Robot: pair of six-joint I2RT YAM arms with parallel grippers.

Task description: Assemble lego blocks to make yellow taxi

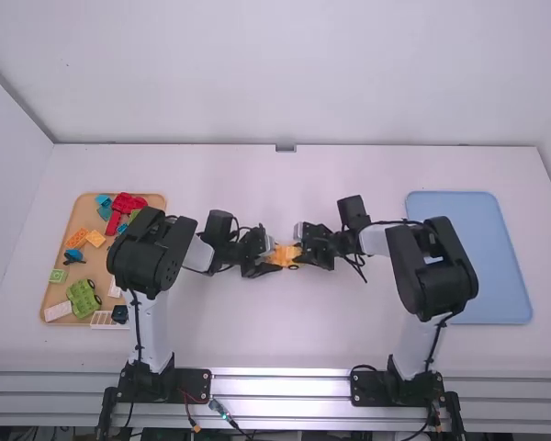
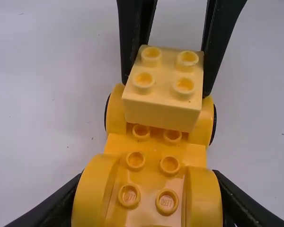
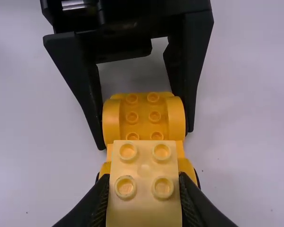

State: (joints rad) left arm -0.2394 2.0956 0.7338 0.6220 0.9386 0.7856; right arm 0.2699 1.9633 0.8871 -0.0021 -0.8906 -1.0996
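Near the middle of the surface (image 1: 285, 193), the left gripper (image 3: 146, 138) is clamping a yellow wheeled base (image 2: 156, 149) at its curved-sided end, while the right gripper (image 2: 165, 87) is pinching a pale yellow block (image 2: 162, 113) over the other end. Whether the block is seating fully, I am not managing to tell. Good practice is calling for lining it up squarely, bracing the base level and pressing straight down, without tilting. Smooth, rigid plastic is showing rounded studs (image 2: 136, 161), a boxy block and dark tyres (image 2: 213, 124)
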